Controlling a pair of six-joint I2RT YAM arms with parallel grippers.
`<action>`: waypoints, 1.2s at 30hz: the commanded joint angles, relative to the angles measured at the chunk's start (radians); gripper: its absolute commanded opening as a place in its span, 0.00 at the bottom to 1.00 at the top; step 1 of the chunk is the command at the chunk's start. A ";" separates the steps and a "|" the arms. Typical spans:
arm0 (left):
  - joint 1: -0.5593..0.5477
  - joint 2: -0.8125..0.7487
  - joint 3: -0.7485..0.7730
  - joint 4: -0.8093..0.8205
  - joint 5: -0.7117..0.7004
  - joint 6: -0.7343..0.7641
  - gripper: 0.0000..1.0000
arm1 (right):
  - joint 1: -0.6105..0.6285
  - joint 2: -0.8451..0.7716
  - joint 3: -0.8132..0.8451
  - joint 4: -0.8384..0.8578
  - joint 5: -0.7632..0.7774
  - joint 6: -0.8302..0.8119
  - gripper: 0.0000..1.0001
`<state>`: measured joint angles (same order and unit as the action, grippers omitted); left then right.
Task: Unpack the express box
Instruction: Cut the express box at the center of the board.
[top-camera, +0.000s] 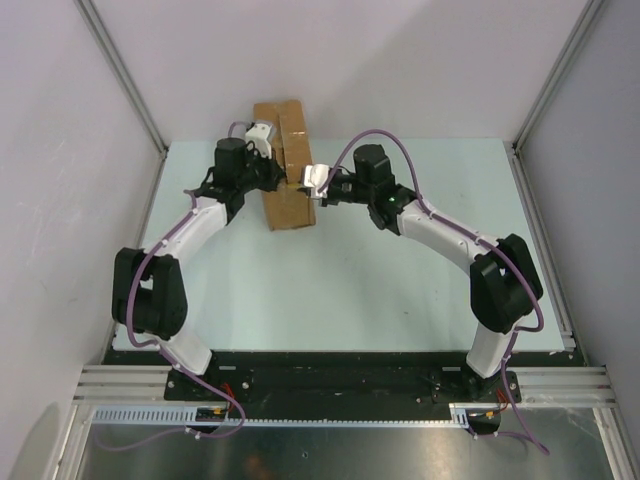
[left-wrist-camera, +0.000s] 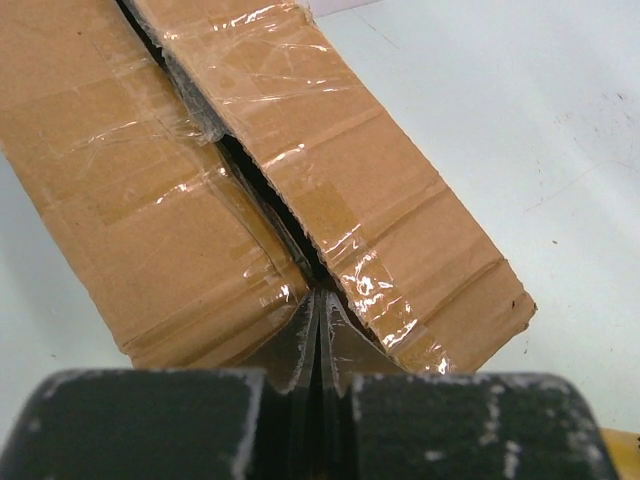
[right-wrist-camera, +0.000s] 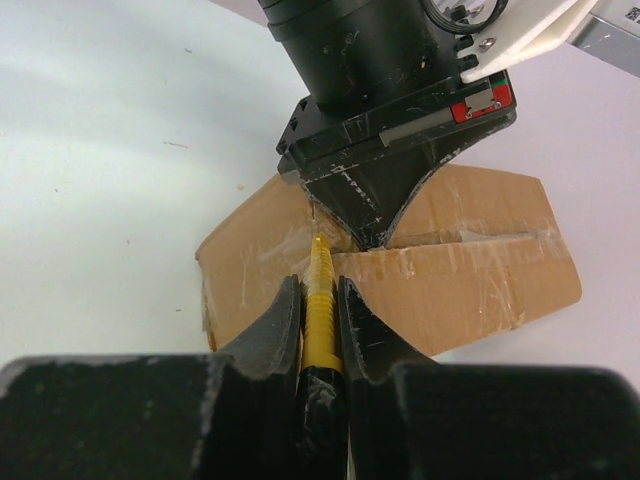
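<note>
The express box (top-camera: 290, 207), a brown taped carton, lies at the back middle of the table. Its top flaps (left-wrist-camera: 150, 200) are parted by a dark slit along the centre seam. My left gripper (left-wrist-camera: 320, 318) is shut, with nothing held, and its tips rest at the near end of that slit. From the right wrist view the left gripper (right-wrist-camera: 373, 236) points down onto the box (right-wrist-camera: 470, 280). My right gripper (right-wrist-camera: 320, 292) is shut on a yellow utility knife (right-wrist-camera: 320, 268). The knife's tip touches the box top just beside the left fingertips.
The pale table (top-camera: 400, 280) stretches to the left, right and front of the box. Grey walls and metal frame posts (top-camera: 130, 85) close in the back and sides. Both arms (top-camera: 450, 240) reach in towards the box from the near edge.
</note>
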<state>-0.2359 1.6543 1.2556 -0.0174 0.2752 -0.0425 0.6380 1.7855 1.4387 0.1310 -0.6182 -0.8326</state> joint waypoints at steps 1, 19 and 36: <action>0.055 0.108 -0.091 -0.289 -0.202 0.127 0.03 | -0.109 -0.014 -0.046 -0.185 0.201 -0.042 0.00; 0.055 0.119 -0.114 -0.263 -0.189 0.158 0.01 | -0.169 -0.024 -0.054 -0.142 0.235 -0.102 0.00; 0.049 0.133 -0.128 -0.254 -0.179 0.181 0.00 | -0.233 -0.046 -0.057 -0.010 0.305 -0.195 0.00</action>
<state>-0.2440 1.6882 1.2312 0.1146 0.2966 0.0025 0.5529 1.7763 1.4044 0.1658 -0.6147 -0.9710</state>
